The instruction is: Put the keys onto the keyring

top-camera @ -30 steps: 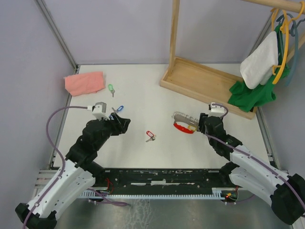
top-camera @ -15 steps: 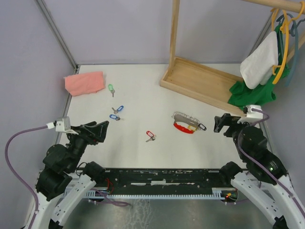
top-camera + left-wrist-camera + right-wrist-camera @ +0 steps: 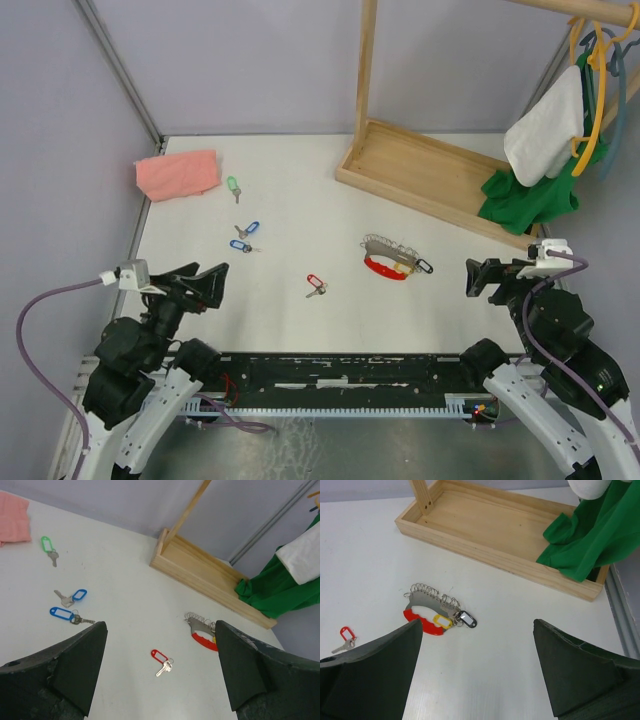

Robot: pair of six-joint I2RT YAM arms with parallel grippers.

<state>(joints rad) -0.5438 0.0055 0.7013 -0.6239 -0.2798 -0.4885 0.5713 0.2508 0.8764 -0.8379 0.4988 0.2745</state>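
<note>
- Down at the near edge of the table (image 3: 290, 330), the left jaws and right jaws both gape wide and hold nothing, well apart from everything.
- Mid-table lies the keyring (image 3: 422, 621): a glossy red crescent and a silver wire coil, with a yellow-tagged key (image 3: 443, 621) and a black-tagged key (image 3: 466, 619) seemingly on it already.
- Left to do, I'd say: the red-tagged key (image 3: 316, 285), the blue-tagged keys (image 3: 238, 245) and the green-tagged key (image 3: 233, 187), all loose on the matte white top.

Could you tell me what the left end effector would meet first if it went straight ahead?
Probably the wooden rack, standing beyond the left end effector's open jaws; it might touch the back wall first.
</note>
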